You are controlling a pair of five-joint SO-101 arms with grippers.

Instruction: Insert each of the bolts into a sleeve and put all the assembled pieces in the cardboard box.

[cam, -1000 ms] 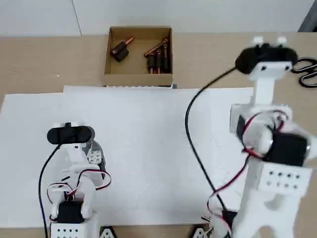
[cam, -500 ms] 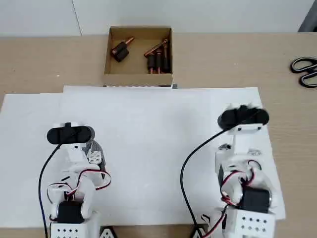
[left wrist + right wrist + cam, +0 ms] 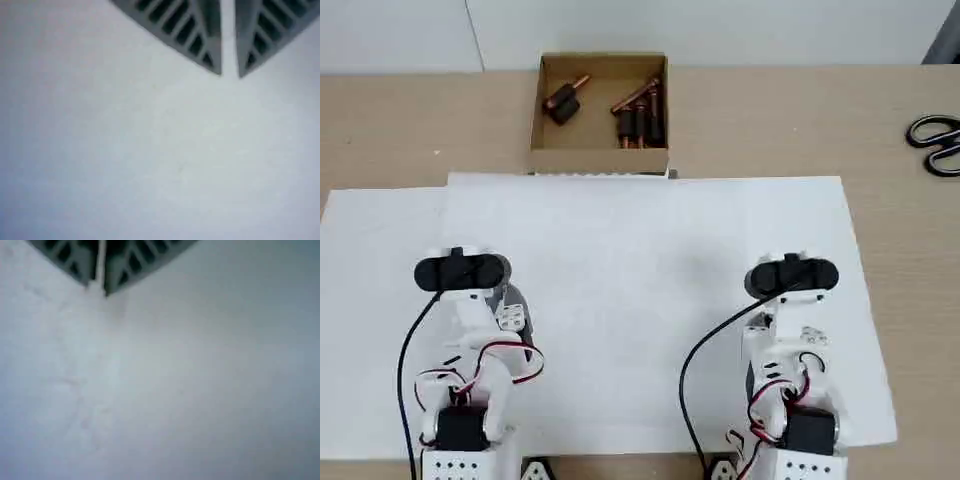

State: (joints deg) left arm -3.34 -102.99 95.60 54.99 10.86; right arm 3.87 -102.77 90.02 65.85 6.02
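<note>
Along the near edge of the worktop [image 3: 410, 120] we find both arms low over a white paper sheet [image 3: 640, 290]. The left arm [image 3: 470, 340] sits toward the near-left corner and the right arm [image 3: 785, 345] toward the near-right corner, well apart from each other. The sheet covers most of the worktop's width, and its far edge runs just before the cardboard box [image 3: 600, 160]. A broad stretch of paper lies between the arms and the box.

From the left wrist we see the left gripper [image 3: 229, 75] pointed down at the paper, its jaws drawn to a narrow slit. The right gripper [image 3: 96, 289] hangs over the sheet the same way, its jaws all but touching.

At the far edge, left of centre, the box stands open-topped on bare wood. Inside, one bolt-and-sleeve piece [image 3: 564, 100] lies by the left wall. A cluster of assembled pieces [image 3: 640, 118] lies against the right wall, most side by side and one set aslant. We cannot tell their exact number.

Black-handled scissors [image 3: 935, 143] rest at the worktop's right edge, off the paper.
</note>
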